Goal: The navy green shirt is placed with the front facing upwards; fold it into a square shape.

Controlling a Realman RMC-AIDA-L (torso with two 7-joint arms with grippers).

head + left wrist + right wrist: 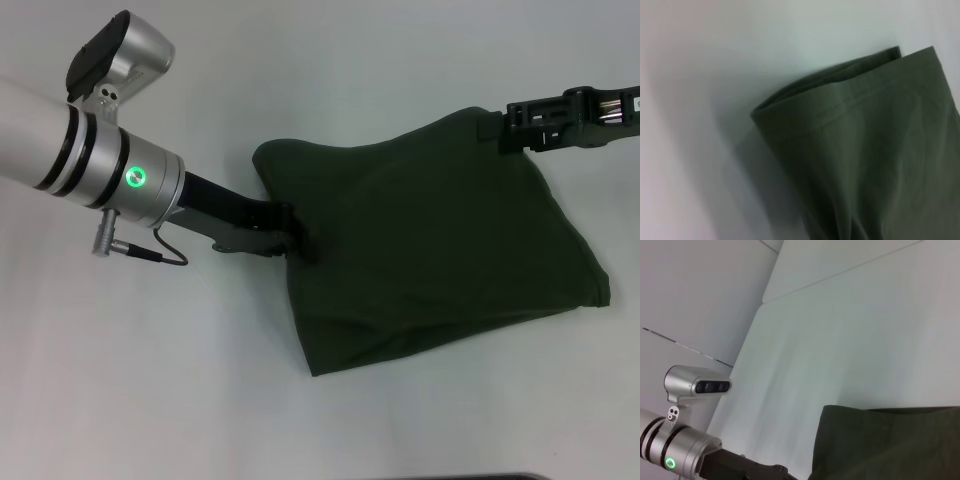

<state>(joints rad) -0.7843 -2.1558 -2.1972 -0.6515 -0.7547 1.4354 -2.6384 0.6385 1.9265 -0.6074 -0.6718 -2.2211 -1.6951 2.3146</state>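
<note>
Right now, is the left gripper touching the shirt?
Touching. In the head view the left gripper presses into the left edge of the navy green shirt, with fabric puckered around its tip and no table showing between them.

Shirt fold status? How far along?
Mostly done: the navy green shirt lies on the table as a compact, roughly four-sided bundle, no sleeves or lettering showing, doubled layers visible at the corner in the left wrist view. In hand: the left gripper is at its left edge, the right gripper at the far right corner. Left: squaring the uneven edges and letting go.
</note>
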